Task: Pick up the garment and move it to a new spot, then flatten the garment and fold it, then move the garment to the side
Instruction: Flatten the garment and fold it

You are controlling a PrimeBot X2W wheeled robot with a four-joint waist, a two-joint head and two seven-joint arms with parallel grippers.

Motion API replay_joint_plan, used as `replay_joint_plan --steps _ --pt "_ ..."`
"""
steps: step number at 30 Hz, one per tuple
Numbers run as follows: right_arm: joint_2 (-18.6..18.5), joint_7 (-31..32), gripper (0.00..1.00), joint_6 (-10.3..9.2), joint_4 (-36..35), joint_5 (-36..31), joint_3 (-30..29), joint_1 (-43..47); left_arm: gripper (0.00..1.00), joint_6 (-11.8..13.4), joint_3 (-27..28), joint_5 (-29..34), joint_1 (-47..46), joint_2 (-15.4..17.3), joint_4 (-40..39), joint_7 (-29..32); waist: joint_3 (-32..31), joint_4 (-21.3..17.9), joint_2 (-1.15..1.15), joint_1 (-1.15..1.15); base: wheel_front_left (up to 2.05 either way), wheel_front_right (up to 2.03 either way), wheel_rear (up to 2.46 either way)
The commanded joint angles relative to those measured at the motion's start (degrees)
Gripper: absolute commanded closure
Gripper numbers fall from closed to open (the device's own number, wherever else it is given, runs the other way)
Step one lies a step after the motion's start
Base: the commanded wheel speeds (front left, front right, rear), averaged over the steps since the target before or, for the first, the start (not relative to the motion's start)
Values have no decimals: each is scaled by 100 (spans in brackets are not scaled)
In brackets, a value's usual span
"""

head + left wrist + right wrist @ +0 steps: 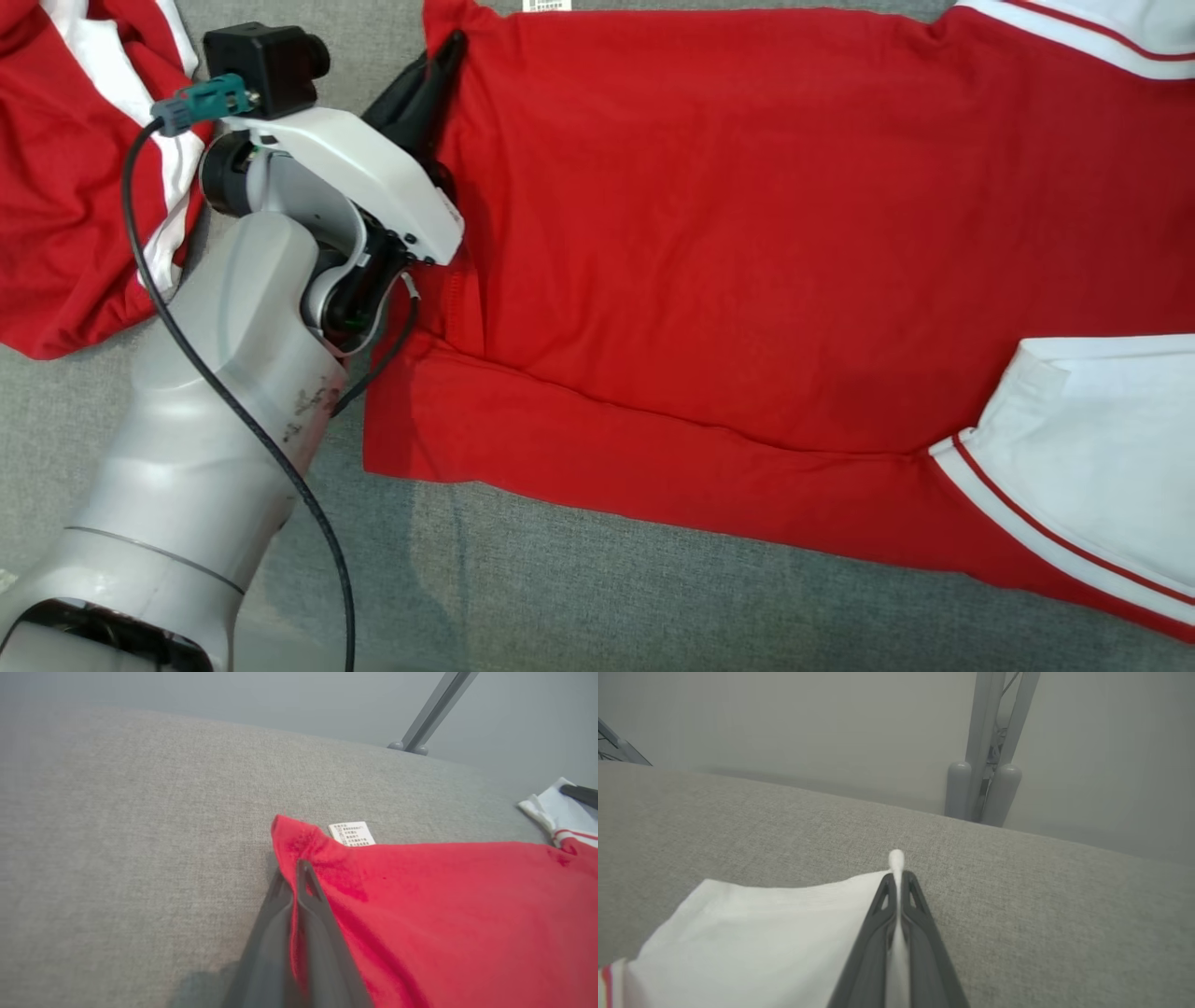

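Left gripper (pixel 295 877) is pinching the red garment (pixel 728 233) at a corner; right gripper (pixel 899 882) is pinching its white sleeve. Limp, light cloth, likely sagging between.

A grey fabric-covered tabletop (pixel 597 579) carries a red shirt (pixel 747 233) spread flat; left of it, a crumpled red-and-white garment (pixel 56 187).

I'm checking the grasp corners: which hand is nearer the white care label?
Left. The left hand pinches the red corner beside the label; the right hand pinches white fabric far off.
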Motion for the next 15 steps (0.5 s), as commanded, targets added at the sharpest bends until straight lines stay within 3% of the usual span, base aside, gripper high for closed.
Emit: replay_joint_plan --steps 1,15 --pt "-60 -87 100 -4 -69 77 21 -115 100 -17 -15 -33 -107 71 12 -53 -38 -39 0 0 0 0 0" --pt "-450 -482 100 -4 -875 823 516 -214 100 -12 24 -673 -9 616 -572 -393 -344 -391 0 0 0 0 0"
